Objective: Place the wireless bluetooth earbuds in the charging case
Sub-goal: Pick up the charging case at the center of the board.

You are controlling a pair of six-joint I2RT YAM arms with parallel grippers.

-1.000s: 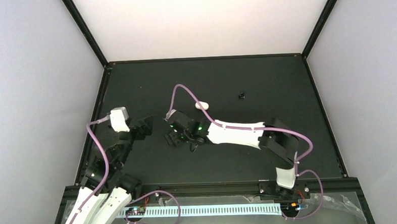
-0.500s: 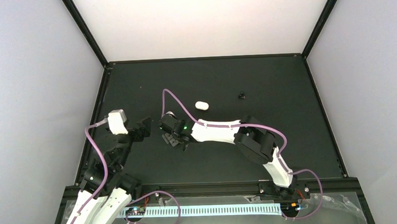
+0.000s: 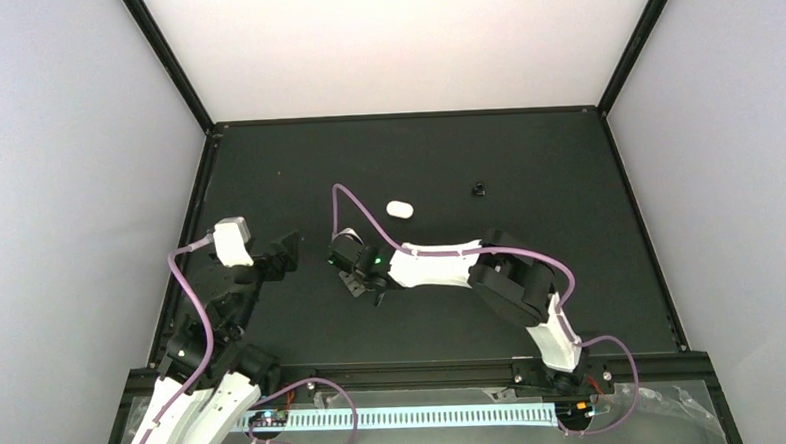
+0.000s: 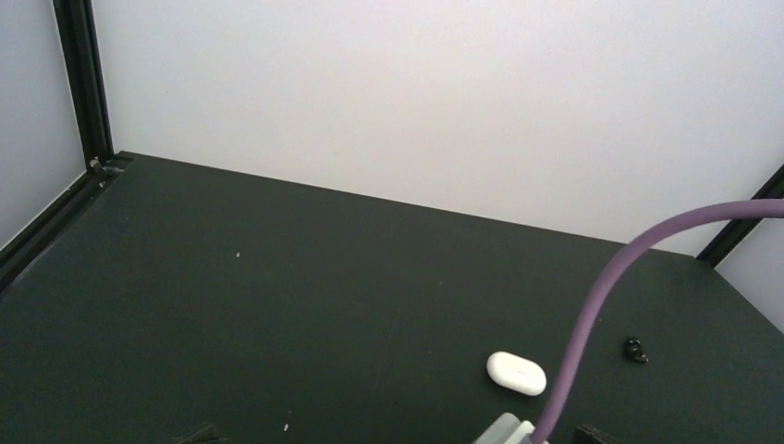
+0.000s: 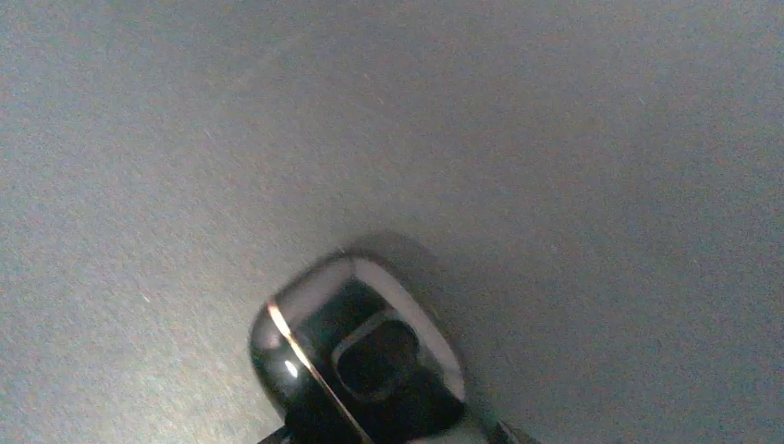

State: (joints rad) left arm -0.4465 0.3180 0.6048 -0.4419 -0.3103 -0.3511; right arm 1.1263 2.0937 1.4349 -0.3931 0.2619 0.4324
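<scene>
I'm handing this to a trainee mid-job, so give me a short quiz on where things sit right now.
1. True or false: the charging case lies apart from the right hand.
2. In the top view, the small black object sits to the case's: A left, B right, C near side.
3. Fill in: the glossy object close up in the right wrist view is ____ in colour.
Key: 1 false; 2 B; 3 dark.
</scene>
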